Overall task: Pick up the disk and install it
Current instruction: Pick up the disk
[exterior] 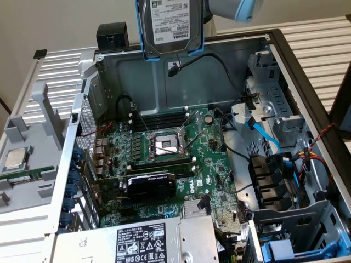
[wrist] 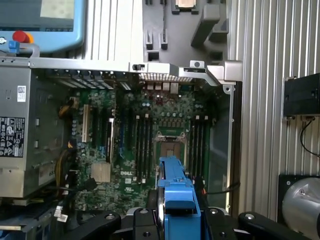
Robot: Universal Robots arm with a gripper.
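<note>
- Black fingers (wrist: 142, 221) of the gripper (wrist: 178, 220) are pinching the disk (wrist: 178, 192) by its blue carrier, one on each flat side, so the jaws are standing part-way apart around it.
- Seen from the wrist, the disk is showing edge-on, its long axis running straight out from the hand and down toward the open computer case (wrist: 220, 70).
- In the exterior view the disk (exterior: 170, 24) is hanging upright in the air above the case's far wall (exterior: 181, 71), label facing the camera, touching nothing of the case.
- Inside the case, the motherboard (exterior: 214, 159) is lying flat on the floor, with the empty processor socket (exterior: 164, 145) near its middle and the black graphics card (exterior: 151, 186) sitting between that socket and the power supply (exterior: 148, 241).
- Along the case's side at the exterior view's right, the drive cage (exterior: 274, 175) with blue rails is sitting well apart from the disk. By my judgement that is the side that matters, and loose cables (exterior: 258, 131) are crowding it.
- Outside the case, at the exterior view's left, the small processor chip (exterior: 15, 158) is resting on a grey plastic holder (exterior: 33, 186), and the ribbed table (exterior: 312, 38) is carrying everything.
</note>
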